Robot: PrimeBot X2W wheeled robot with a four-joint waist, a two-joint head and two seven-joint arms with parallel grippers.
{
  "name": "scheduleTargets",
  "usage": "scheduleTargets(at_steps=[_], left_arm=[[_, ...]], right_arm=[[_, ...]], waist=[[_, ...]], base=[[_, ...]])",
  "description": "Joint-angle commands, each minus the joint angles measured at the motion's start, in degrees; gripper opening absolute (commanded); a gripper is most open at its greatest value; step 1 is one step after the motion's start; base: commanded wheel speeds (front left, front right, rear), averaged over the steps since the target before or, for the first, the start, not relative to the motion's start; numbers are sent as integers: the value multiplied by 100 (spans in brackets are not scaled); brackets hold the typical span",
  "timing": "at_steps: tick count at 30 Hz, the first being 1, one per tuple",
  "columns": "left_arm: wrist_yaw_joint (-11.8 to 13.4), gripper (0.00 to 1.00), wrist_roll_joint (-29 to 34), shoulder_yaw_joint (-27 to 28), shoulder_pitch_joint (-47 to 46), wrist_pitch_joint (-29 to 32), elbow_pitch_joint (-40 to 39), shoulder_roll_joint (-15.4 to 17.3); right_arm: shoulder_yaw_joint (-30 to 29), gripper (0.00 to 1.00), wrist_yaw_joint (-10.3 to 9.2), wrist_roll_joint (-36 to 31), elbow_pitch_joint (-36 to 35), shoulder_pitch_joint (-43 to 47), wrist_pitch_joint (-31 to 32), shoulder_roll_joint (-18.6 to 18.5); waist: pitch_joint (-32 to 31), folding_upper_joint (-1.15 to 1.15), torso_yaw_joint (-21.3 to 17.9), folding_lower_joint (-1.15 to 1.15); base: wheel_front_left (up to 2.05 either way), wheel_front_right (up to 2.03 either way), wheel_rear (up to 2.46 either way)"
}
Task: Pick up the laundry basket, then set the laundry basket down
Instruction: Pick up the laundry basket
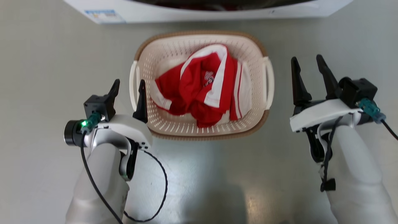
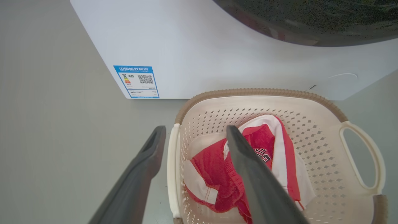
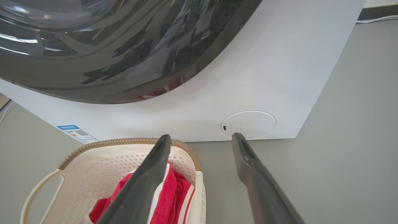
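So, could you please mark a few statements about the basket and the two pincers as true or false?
1. The laundry basket holds a red and white garment. True.
2. The right pincer is shut on a handle. False: it is open, beside the basket, holding nothing.
3. The left pincer's fingers straddle the basket's left handle. True.
4. The basket stands on a table. False: it stands on the floor before a white washing machine.

One laundry basket (image 1: 174, 53), one garment (image 1: 199, 90), one washer (image 1: 186, 12), two claws (image 1: 129, 81) (image 1: 306, 58)
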Motion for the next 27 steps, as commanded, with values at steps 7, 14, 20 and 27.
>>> scheduleTargets(at_steps=[7,14,20,27], left_arm=[[-30,100,-174,58,-489,-35,565,104],[-34,100,-247,-18,-928,-35,1152,104],[1,100,-299,-71,-1197,-35,1524,104],[-55,100,-313,-163,-1422,-35,1743,104]], right_arm=[[78,100,41,-110,385,-379,-56,46],[130,100,41,-189,734,-668,-56,46],[258,100,41,-179,906,-756,-56,46],[325,100,41,-139,1175,-880,-56,46]], waist=[[690,0,168,0],[1076,0,229,0],[1268,0,277,0],[1410,0,327,0]], base=[[0,0,0],[0,0,0],[0,0,0],[0,0,0]])
